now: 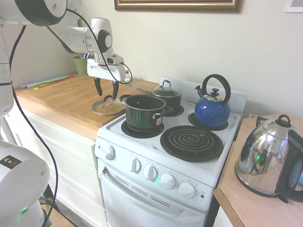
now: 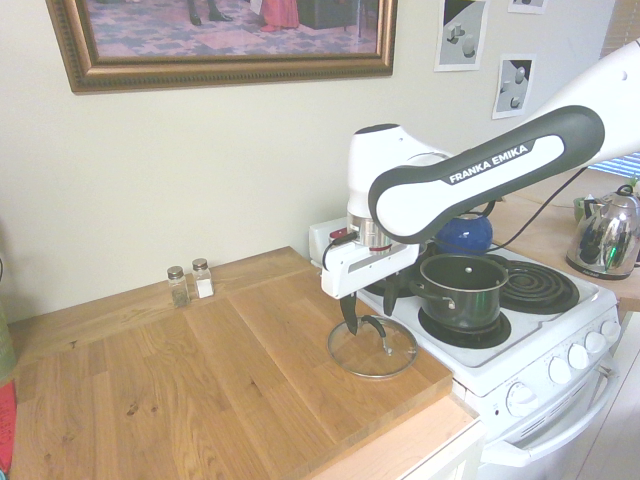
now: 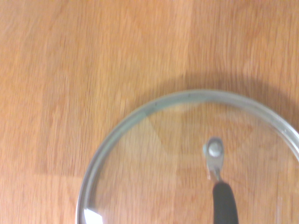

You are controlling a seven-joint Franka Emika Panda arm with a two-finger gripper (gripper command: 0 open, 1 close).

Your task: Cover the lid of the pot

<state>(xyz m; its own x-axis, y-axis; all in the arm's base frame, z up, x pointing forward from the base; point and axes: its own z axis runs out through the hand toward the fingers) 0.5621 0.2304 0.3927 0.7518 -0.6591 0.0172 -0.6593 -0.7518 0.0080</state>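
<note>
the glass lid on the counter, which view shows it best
The second exterior view: the glass lid lies whole on the wooden counter, under the open gripper. The first exterior view shows it small; the wrist view crops it close.

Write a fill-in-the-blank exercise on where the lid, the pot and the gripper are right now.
1. The glass lid lies flat on the wooden ____.
2. The dark pot stands on a burner with ____ covering it.
3. The gripper hangs above the lid with its fingers ____.
4. Behind the pot, the kettle on the stove is coloured ____.

Missing words: countertop; nothing; open; blue.
</note>
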